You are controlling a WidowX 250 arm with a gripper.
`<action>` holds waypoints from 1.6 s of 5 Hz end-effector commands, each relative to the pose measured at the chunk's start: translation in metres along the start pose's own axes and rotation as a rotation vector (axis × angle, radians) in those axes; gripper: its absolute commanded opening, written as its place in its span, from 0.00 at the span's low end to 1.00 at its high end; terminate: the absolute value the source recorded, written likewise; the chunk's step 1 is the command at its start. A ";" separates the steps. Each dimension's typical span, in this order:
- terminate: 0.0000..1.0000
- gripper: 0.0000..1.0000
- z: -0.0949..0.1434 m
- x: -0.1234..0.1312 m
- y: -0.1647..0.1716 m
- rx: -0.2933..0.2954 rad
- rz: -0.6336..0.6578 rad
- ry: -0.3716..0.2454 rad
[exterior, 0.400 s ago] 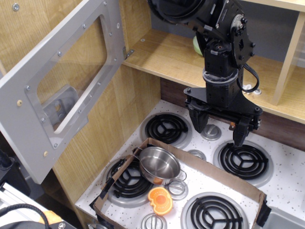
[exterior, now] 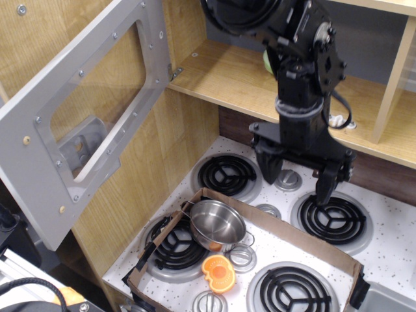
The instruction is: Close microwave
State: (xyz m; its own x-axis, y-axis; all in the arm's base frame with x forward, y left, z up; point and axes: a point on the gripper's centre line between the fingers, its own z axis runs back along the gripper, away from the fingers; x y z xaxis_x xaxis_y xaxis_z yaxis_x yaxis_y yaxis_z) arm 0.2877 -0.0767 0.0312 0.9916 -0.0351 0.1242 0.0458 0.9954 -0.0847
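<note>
Microwave door [exterior: 84, 110], the wide grey panel with its clear rectangular window, stands swung wide open at the upper left, hinged by its right edge to the front corner of the wooden shelf [exterior: 227, 75] and reaching out and down toward the lower left, so its long axis runs diagonally from the hinge toward the camera. The gripper [exterior: 300, 179] hangs well to the right of the door, on the far side of the hinge, above the back row of the stove's burners [exterior: 226, 174]; its two dark fingers [exterior: 327, 182] stand spread apart with nothing between them. As I judge it, closing calls for the arm to travel left past the hinge line and get behind the door's free outer end, then sweep it back round to the right toward the shelf opening. Through the window a small grey bracket [exterior: 81, 144] shows on the wood side wall behind the door. Below the door and to its right, on the speckled white stovetop [exterior: 396, 250], sits a shallow cardboard tray [exterior: 286, 237] with a steel bowl [exterior: 218, 224] and an orange toy piece [exterior: 218, 273] in it, near the path but lower than the door.
</note>
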 end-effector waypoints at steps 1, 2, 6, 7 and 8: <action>0.00 1.00 0.026 -0.011 0.033 0.019 -0.071 -0.033; 0.00 1.00 0.046 -0.026 0.056 0.047 -0.159 -0.036; 0.00 1.00 0.144 -0.065 0.139 0.216 -0.344 0.135; 0.00 1.00 0.161 -0.074 0.151 0.259 -0.438 0.191; 0.00 1.00 0.178 -0.078 0.165 0.263 -0.552 0.234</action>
State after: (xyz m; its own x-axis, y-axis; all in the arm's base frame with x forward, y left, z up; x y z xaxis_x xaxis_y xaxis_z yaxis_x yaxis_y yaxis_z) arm 0.1864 0.1065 0.1678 0.8164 -0.5501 -0.1758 0.5735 0.8079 0.1357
